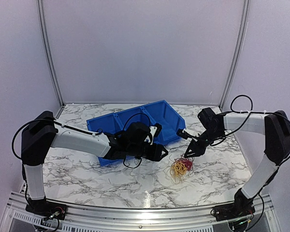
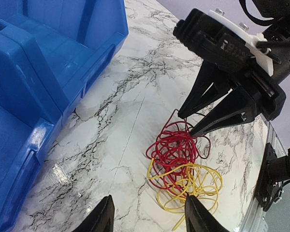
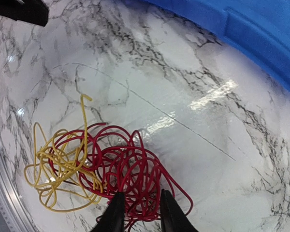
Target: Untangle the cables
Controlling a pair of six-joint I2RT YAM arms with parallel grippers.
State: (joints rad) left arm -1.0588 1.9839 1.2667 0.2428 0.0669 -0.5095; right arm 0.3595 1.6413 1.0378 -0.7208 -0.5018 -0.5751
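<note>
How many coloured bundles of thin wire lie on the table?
2. The red wire bundle lies at the right gripper; the yellow wire bundle overlaps it on the near side. More may be hidden.

Two cables (image 1: 180,166), one blue bin (image 1: 166,118)

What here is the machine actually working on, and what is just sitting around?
Part of the job:
- the tangled bundle of thin red wire
- the thin yellow wire snarled with it

Just lying about:
- the blue plastic bin
- the marble-patterned tabletop
</note>
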